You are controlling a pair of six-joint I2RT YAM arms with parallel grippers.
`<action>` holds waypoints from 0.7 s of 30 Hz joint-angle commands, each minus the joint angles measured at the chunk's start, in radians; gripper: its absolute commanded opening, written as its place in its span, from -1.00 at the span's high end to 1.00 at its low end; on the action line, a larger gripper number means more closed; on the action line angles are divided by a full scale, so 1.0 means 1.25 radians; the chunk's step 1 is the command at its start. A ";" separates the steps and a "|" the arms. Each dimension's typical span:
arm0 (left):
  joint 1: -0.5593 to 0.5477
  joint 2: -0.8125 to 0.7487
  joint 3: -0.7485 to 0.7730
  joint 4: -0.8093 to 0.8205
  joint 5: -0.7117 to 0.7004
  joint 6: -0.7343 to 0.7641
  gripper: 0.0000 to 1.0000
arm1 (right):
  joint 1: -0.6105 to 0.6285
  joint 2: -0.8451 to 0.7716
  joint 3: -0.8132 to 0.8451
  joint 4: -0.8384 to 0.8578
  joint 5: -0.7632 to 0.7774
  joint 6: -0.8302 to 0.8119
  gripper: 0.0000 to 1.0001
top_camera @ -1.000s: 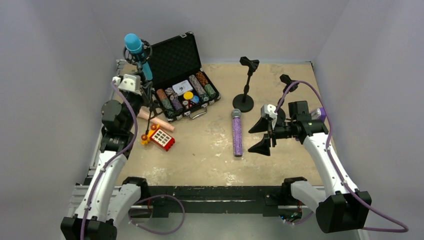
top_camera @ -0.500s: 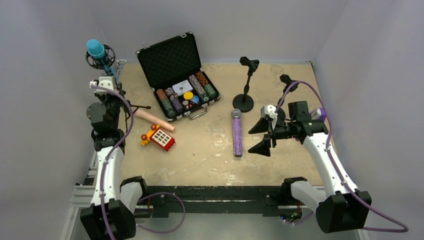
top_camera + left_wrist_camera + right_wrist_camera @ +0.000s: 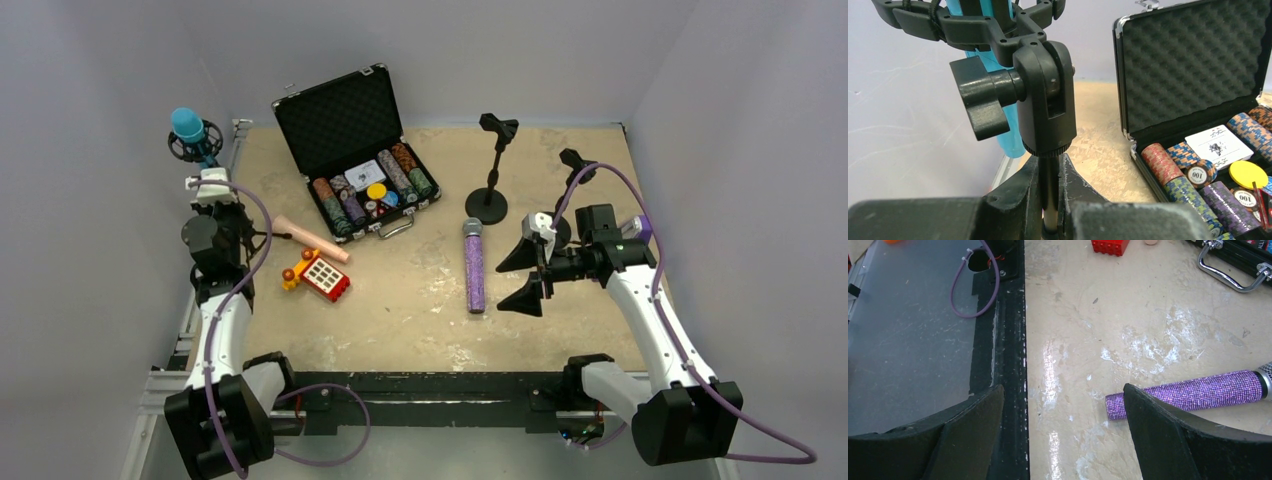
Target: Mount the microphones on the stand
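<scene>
The bright blue microphone (image 3: 188, 125) sits in a black shock-mount stand (image 3: 1043, 95) at the far left edge. My left gripper (image 3: 207, 188) is shut on that stand's thin pole (image 3: 1049, 200); the blue body (image 3: 1009, 117) shows behind the mount. The glittery purple microphone (image 3: 473, 265) lies flat mid-table, its silver head pointing away. My right gripper (image 3: 520, 272) is open and empty just right of it; in the right wrist view its tail end (image 3: 1193, 392) lies by the right finger (image 3: 1168, 435). The peach-pink microphone (image 3: 310, 238) lies left of centre. An empty stand (image 3: 492, 165) stands behind the purple one.
An open black case of poker chips (image 3: 355, 150) stands at the back left centre. A red toy block (image 3: 322, 275) lies beside the peach-pink microphone. Another black stand (image 3: 570, 160) stands behind my right arm. Walls close in left and right.
My left arm has carried the stand with the blue microphone from beside the case to the far left edge. The right gripper has barely shifted.
</scene>
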 commanded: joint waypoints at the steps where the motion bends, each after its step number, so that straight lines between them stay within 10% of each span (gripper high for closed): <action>1: 0.008 -0.020 -0.006 0.137 -0.016 0.019 1.00 | -0.002 -0.001 0.024 -0.017 -0.029 -0.026 -0.86; 15: 0.009 -0.031 -0.117 0.131 -0.092 -0.052 1.00 | -0.002 0.000 0.031 -0.034 -0.037 -0.040 -0.86; 21: 0.007 -0.059 -0.123 0.108 -0.115 -0.067 0.39 | -0.003 -0.001 0.031 -0.036 -0.038 -0.043 -0.86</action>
